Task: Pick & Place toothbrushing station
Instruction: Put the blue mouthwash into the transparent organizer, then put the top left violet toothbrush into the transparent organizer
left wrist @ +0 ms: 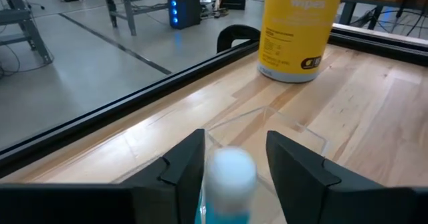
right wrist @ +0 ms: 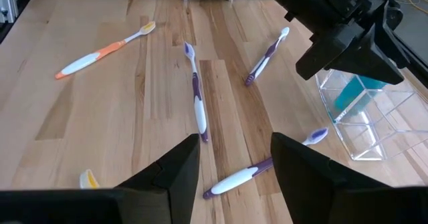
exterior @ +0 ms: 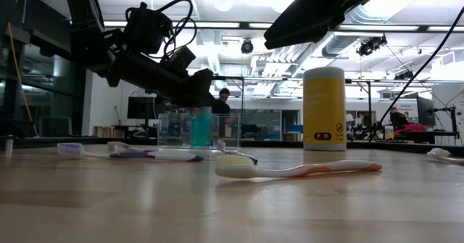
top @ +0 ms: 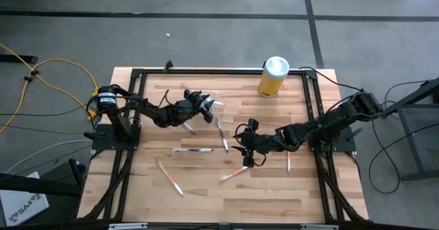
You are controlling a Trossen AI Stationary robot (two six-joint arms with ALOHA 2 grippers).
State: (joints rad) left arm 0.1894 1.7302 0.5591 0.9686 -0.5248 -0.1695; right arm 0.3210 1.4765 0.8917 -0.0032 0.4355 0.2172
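Observation:
The toothbrushing station is a small clear plastic holder standing on the table toward its far side. A teal tube with a white cap stands upright inside it. My left gripper hovers just over the holder, nearly level, open, with one finger on either side of the tube's cap. My right gripper hangs open above the middle of the table, with nothing between its fingers. My left gripper's fingers stand on either side of the tube's white cap. A gap shows beside one finger. Whether the other finger touches the cap I cannot tell. The tube stands upright in the holder.
Several toothbrushes lie scattered on the table: a purple one, another, an orange one, one under my right gripper. A yellow canister with a white lid stands at the far edge. A black frame rims the table.

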